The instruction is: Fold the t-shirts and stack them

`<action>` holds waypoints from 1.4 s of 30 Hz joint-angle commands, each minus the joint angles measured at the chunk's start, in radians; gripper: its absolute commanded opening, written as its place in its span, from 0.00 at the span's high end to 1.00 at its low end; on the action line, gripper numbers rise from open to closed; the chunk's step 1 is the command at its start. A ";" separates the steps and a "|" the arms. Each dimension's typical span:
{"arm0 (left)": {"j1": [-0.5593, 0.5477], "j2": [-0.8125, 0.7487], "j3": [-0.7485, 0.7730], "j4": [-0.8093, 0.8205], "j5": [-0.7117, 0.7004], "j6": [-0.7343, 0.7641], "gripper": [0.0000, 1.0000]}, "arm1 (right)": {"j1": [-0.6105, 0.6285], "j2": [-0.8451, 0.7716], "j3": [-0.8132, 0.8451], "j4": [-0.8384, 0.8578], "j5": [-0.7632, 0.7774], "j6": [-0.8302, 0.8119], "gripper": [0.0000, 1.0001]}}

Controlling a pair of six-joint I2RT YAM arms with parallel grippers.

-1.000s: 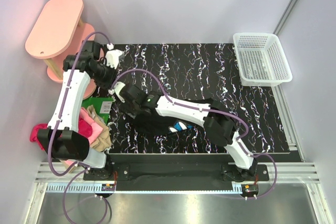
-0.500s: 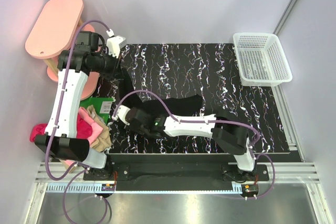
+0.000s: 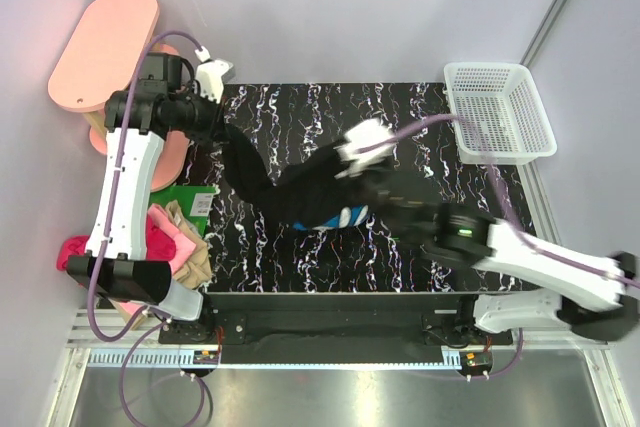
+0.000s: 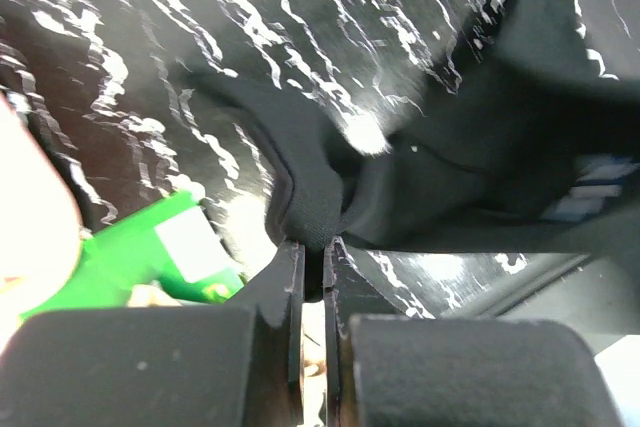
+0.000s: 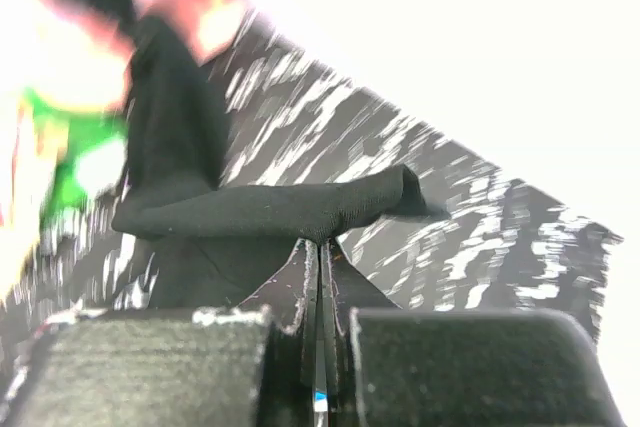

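Top external: right end effector [image 3: 350,167], newly clamped on the tee [image 3: 290,197], swings toward 3 o'clock; left end effector [image 3: 221,131], also gripping, stretches it.

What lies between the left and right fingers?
The soft black cloth t-shirt, gripped by both and stretched between them; the top view shows it.

One black t-shirt [image 3: 290,197], three coloured tees [image 3: 172,237], one green packet [image 3: 190,197], one basket [image 3: 487,68]
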 commanded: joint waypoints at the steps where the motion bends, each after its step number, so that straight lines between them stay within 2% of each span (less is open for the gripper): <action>1: 0.020 0.004 0.114 0.050 -0.052 -0.003 1.00 | -0.005 -0.197 0.021 -0.023 0.223 0.005 1.00; 7: 0.023 -0.010 0.290 0.004 -0.109 0.004 1.00 | -0.004 -0.390 0.068 -0.071 0.275 0.001 1.00; 11: 0.023 -0.048 0.333 -0.009 -0.173 0.034 1.00 | -0.005 -0.455 0.145 -0.108 0.289 0.008 1.00; 15: 0.025 -0.094 0.286 -0.001 -0.255 0.066 1.00 | -0.005 -0.536 0.188 -0.109 0.286 0.022 1.00; 21: 0.040 -0.137 0.090 0.076 -0.318 0.083 1.00 | -0.004 -0.607 0.177 -0.105 0.336 0.025 1.00; 24: 0.074 -0.117 0.092 0.091 -0.321 0.083 1.00 | -0.005 -0.631 0.185 -0.092 0.358 0.013 1.00; 32: 0.135 -0.083 0.089 0.094 -0.269 0.109 1.00 | -0.005 -0.650 0.177 -0.105 0.388 -0.004 1.00; 37: 0.135 0.002 0.172 0.089 -0.235 0.076 1.00 | -0.005 -0.573 0.182 -0.002 0.413 -0.105 1.00; 42: 0.127 0.155 0.334 0.074 -0.213 0.048 1.00 | -0.005 -0.524 0.215 0.090 0.398 -0.228 1.00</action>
